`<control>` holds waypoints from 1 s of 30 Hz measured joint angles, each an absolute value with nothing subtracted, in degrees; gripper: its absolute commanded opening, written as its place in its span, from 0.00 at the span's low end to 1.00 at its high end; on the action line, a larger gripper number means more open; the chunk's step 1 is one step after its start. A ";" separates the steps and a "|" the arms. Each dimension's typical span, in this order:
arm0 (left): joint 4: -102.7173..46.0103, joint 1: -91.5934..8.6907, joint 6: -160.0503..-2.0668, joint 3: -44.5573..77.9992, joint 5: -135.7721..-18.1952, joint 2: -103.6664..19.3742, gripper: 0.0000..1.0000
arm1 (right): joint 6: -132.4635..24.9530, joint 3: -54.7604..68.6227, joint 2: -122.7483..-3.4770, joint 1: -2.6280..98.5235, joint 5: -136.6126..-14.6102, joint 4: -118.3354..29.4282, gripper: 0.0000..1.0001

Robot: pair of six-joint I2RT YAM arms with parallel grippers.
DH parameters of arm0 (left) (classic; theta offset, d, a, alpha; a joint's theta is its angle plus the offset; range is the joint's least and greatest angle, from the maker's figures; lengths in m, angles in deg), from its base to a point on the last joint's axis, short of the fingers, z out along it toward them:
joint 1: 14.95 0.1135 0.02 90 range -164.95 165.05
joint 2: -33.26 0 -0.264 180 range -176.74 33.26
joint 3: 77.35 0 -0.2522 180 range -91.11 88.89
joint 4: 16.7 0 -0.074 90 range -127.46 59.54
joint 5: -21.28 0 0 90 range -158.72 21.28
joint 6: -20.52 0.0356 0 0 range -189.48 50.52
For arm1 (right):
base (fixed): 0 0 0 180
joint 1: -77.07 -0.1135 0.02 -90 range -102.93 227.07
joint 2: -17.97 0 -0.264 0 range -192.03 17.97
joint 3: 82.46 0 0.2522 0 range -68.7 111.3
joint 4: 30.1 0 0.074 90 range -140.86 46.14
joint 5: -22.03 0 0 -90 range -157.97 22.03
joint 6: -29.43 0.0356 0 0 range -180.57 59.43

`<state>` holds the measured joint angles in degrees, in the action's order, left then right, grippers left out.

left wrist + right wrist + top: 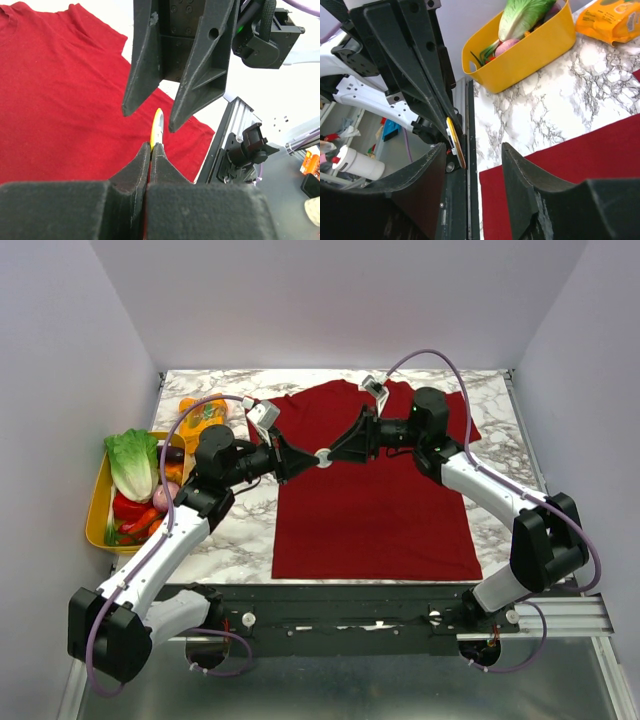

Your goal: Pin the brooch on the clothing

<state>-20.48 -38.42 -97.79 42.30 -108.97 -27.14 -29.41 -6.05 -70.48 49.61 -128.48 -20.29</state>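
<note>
Yellow-gold, the brooch [157, 131] stands edge-on, pinched at its rim by the left gripper [153, 149], jaws closed tight; the right gripper [472, 152] gapes wide on either side of it, above the dark red clothing [375, 515].

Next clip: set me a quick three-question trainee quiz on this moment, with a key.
1. True or false: the right gripper is open.
2. What clamps the brooch? A) the left gripper B) the right gripper C) nothing
3. Fill in: the yellow bin of vegetables stands on the robot's ____ side of the red T-shirt.
Key: 1 true; 2 A; 3 left.
</note>
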 measured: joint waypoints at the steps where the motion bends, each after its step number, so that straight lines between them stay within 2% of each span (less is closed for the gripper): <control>1: -20.48 -38.42 -97.79 42.28 -109.06 -27.14 0.00 | -29.96 -5.94 -70.48 49.52 -128.24 -20.96 0.60; 10: -21.03 -38.42 -97.77 42.26 -109.30 -27.16 0.00 | -32.65 -4.56 -70.48 47.84 -126.54 -24.66 0.66; 16: -21.62 -38.42 -97.79 42.26 -109.30 -27.16 0.00 | -33.04 -4.26 -70.48 47.12 -125.86 -25.29 0.62; 22: -21.64 -38.42 -97.79 42.26 -109.30 -27.16 0.00 | -33.33 -4.26 -70.48 47.05 -125.38 -25.73 0.47; 26: -22.03 -38.37 -97.82 42.26 -109.26 -27.16 0.00 | -33.78 -4.17 -70.48 47.01 -125.20 -26.49 0.21; 30: -22.91 -37.89 -97.77 42.28 -108.82 -27.16 0.00 | -34.92 -3.49 -70.48 46.66 -125.09 -27.94 0.09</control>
<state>-22.91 -37.89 -97.77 42.28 -108.82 -27.16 -34.92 -3.49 -70.48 46.66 -125.09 -27.94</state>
